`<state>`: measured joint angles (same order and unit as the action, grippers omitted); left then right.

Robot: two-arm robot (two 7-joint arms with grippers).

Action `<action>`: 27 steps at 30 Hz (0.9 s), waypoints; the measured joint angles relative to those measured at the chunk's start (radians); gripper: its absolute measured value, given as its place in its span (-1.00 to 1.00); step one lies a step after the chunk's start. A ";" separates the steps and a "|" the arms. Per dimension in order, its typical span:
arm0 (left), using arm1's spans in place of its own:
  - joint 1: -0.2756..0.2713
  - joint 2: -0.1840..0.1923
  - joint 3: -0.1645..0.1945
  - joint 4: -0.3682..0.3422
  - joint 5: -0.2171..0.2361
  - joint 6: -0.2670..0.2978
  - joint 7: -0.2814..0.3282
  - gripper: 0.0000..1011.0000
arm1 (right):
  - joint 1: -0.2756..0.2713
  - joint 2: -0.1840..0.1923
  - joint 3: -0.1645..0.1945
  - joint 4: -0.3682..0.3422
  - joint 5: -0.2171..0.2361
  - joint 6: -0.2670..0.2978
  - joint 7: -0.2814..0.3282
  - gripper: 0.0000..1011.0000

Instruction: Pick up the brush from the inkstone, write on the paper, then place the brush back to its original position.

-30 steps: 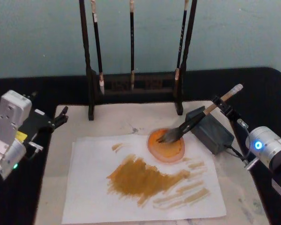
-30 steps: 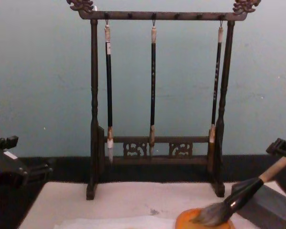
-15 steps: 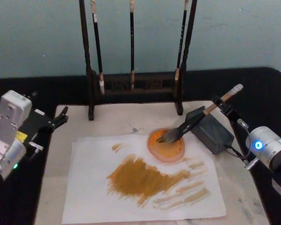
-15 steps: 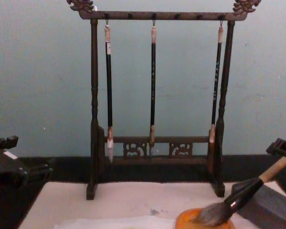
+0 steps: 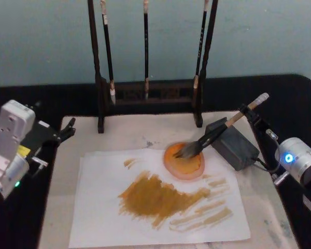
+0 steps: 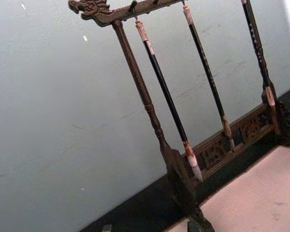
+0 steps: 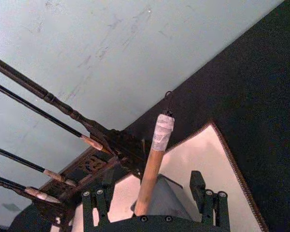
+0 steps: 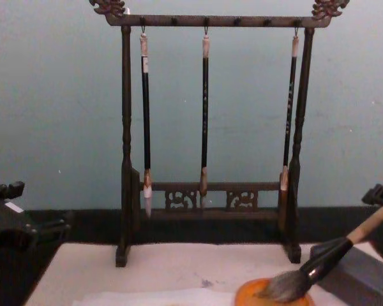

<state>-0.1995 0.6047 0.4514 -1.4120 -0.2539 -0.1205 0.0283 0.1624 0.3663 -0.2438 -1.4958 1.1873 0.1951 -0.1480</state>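
The brush [image 5: 217, 132] lies slanted, its bushy tuft in the round orange inkstone [image 5: 186, 165] and its black shaft propped on a dark grey block [image 5: 236, 148]. The chest view shows the brush [image 8: 325, 255] and the inkstone [image 8: 255, 294] from the side. My right gripper [image 5: 254, 118] is at the tan handle's upper end. In the right wrist view, the right gripper [image 7: 150, 193] is open, its fingers wide on either side of the handle. The paper [image 5: 103, 207] lies flat and carries ochre strokes. My left gripper [image 5: 62, 132] is parked, open, at the mat's left edge.
A dark wooden brush rack [image 5: 145, 93] with three hanging brushes stands behind the paper. A beige mat [image 5: 119, 135] lies under everything on the black table. The inkstone overlaps the paper's far right corner.
My right arm has drawn slightly to the right, away from the block. The brush stays propped between inkstone and block. The left arm has not moved.
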 joint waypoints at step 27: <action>0.000 0.000 0.000 0.000 0.000 0.000 0.000 1.00 | 0.085 -0.004 -0.050 0.086 0.103 -0.001 -0.010 0.98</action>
<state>-0.1995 0.6047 0.4514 -1.4120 -0.2539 -0.1205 0.0283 0.2472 0.3623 -0.2936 -1.4101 1.2906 0.1939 -0.1579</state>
